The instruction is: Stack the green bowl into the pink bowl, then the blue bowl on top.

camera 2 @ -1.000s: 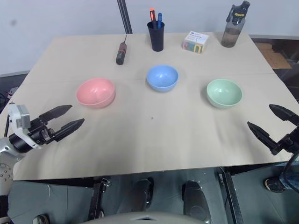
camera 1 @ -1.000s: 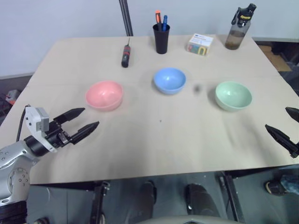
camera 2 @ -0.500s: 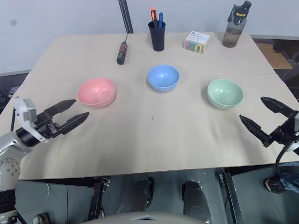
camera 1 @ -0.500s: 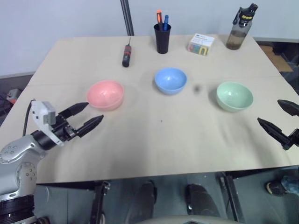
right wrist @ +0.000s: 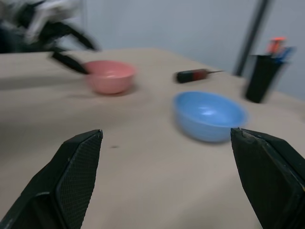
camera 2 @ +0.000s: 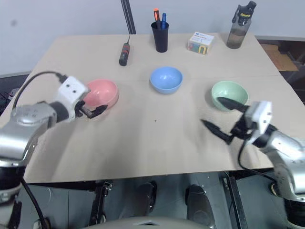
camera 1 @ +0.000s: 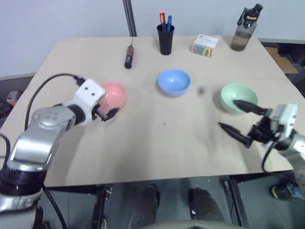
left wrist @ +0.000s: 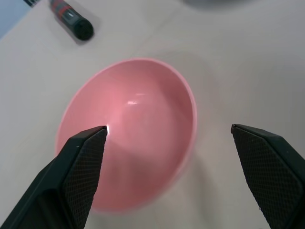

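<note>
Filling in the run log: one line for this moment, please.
left gripper: open over pink plastic bowl | right gripper: open beside green plastic bowl | nothing stacked

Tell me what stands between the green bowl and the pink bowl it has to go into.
The blue bowl sits between the green bowl and the pink bowl, slightly farther back on the table, so a straight slide nearly clips it; lifting clears it.

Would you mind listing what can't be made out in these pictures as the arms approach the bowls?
- Pink bowl: in the head views its near-left side is hidden behind the left gripper.
- Green bowl: one black finger of the right gripper crosses its near rim; contact can't be judged.
- Small box at the table's far edge: its printing is too small to read.
- Bottle: contents unclear.
</note>
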`<state>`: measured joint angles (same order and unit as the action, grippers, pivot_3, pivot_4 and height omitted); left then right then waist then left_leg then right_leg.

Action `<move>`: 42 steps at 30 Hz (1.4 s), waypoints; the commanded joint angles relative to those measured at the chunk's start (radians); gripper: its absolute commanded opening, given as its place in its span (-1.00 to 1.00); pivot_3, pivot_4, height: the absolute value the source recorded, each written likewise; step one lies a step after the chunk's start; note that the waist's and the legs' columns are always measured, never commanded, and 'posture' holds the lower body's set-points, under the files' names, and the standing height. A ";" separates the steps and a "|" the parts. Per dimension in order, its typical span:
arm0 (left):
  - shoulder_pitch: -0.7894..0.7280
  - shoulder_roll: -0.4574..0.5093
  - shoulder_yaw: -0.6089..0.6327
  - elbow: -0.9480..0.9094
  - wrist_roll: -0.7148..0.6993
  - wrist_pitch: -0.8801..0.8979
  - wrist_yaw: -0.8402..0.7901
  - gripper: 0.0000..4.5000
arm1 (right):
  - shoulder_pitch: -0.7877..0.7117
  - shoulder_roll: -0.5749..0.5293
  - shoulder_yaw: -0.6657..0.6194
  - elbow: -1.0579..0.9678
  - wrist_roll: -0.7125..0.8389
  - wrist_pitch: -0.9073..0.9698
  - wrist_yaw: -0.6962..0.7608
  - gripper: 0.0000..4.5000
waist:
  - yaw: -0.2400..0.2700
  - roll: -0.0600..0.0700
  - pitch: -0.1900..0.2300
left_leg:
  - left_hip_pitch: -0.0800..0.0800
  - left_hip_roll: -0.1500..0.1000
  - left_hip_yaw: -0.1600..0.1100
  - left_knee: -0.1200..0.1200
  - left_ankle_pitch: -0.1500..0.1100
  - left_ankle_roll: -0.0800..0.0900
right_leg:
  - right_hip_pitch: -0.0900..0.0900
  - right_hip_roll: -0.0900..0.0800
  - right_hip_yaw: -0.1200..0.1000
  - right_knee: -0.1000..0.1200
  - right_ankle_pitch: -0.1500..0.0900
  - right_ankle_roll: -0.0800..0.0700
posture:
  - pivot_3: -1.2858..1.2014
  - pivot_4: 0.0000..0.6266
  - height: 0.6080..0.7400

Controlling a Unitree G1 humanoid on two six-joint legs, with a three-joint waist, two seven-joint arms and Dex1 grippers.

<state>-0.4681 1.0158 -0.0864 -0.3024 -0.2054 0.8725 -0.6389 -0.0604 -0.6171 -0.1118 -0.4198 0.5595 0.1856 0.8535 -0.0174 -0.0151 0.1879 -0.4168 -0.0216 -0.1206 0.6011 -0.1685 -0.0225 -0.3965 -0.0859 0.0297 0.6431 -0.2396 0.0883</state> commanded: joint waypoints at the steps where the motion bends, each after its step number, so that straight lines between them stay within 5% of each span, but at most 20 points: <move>1: -0.103 0.018 -0.139 0.021 0.079 0.097 -0.042 0.86 | -0.035 0.020 0.037 -0.038 -0.028 -0.021 -0.010 1.00 | -0.001 0.000 0.001 | 0.000 0.000 0.000 0.000 0.000 0.000 | 0.000 0.000 0.000 0.000 0.001 0.001 | 0.03 -0.52 1.00; 3: -0.167 -0.002 -0.198 0.063 0.113 0.134 -0.042 0.68 | -0.041 0.027 0.049 -0.041 -0.042 -0.024 -0.009 1.00 | 0.000 -0.001 0.002 | -0.001 0.000 0.000 -0.001 0.000 0.000 | -0.001 0.000 0.000 0.000 0.001 0.001 | 0.03 -0.52 1.00; 11: -0.244 -0.037 -0.276 0.146 0.185 0.112 -0.081 -0.91 | 0.007 0.020 0.035 -0.062 -0.065 -0.042 -0.007 1.00 | -0.001 -0.002 0.002 | -0.001 0.000 -0.001 0.000 0.000 0.000 | -0.001 0.001 -0.001 0.000 0.001 0.002 | 0.03 -0.52 1.00; 19: -0.216 -0.053 -0.180 0.039 0.070 0.007 -0.231 -0.97 | 0.041 0.016 0.011 -0.070 -0.067 -0.053 -0.010 1.00 | 0.000 -0.002 0.002 | -0.001 0.000 -0.001 0.000 0.000 0.000 | -0.001 0.001 -0.001 0.002 0.001 0.002 | 0.03 -0.52 1.00; 23: -0.100 -0.045 -0.161 -0.072 -0.064 -0.364 -0.520 -0.97 | 0.090 0.019 -0.022 -0.096 -0.057 -0.056 -0.028 1.00 | 0.001 -0.002 0.002 | -0.002 0.000 0.000 0.000 0.000 0.000 | -0.001 -0.001 0.000 0.001 0.003 -0.002 | 0.03 -0.52 1.00; 30: -0.156 -0.156 -0.290 0.092 0.062 -0.596 -0.599 -0.97 | 0.215 0.029 -0.076 -0.176 -0.067 -0.060 -0.075 1.00 | 0.006 -0.002 0.002 | 0.000 0.000 -0.001 0.003 0.000 0.000 | 0.001 0.000 0.000 0.003 -0.001 -0.003 | 0.03 -0.52 1.00; 36: -0.253 -0.278 -0.322 0.244 0.144 -0.694 -0.591 -0.11 | 0.267 0.042 -0.083 -0.226 -0.078 -0.052 -0.116 1.00 | 0.002 -0.002 0.002 | -0.001 -0.001 -0.001 0.008 0.000 0.000 | 0.002 0.000 0.000 0.004 -0.001 -0.002 | 0.03 -0.52 1.00; 37: -0.261 -0.288 -0.320 0.257 0.149 -0.704 -0.597 0.17 | 0.271 0.044 -0.081 -0.231 -0.079 -0.051 -0.122 1.00 | 0.002 -0.002 0.002 | -0.001 -0.001 -0.001 0.008 0.000 0.000 | 0.001 0.000 0.000 0.004 -0.001 -0.002 | 0.03 -0.52 1.00; 39: -0.268 -0.299 -0.315 0.274 0.155 -0.720 -0.608 0.33 | 0.278 0.047 -0.078 -0.239 -0.080 -0.047 -0.133 1.00 | 0.001 -0.002 0.002 | -0.001 0.000 -0.001 0.008 0.000 0.000 | 0.001 0.000 0.000 0.005 0.001 0.001 | 0.03 -0.52 1.00; 42: -0.285 -0.306 -0.262 0.273 0.101 -0.636 -0.616 0.92 | 0.284 0.066 -0.085 -0.249 -0.106 -0.046 -0.183 1.00 | 0.001 -0.002 0.002 | -0.001 0.000 -0.001 0.008 0.000 0.000 | 0.001 0.000 0.000 0.005 0.001 0.002 | 0.03 -0.52 1.00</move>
<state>-0.7219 0.7070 -0.4013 -0.0150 -0.0683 0.1970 -1.2481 0.2207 -0.5585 -0.1729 -0.6222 0.4673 0.1496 0.7017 -0.0165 -0.0170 0.1896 -0.4181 -0.0220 -0.1215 0.6090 -0.1684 -0.0220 -0.3956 -0.0856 0.0297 0.6486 -0.2385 0.0899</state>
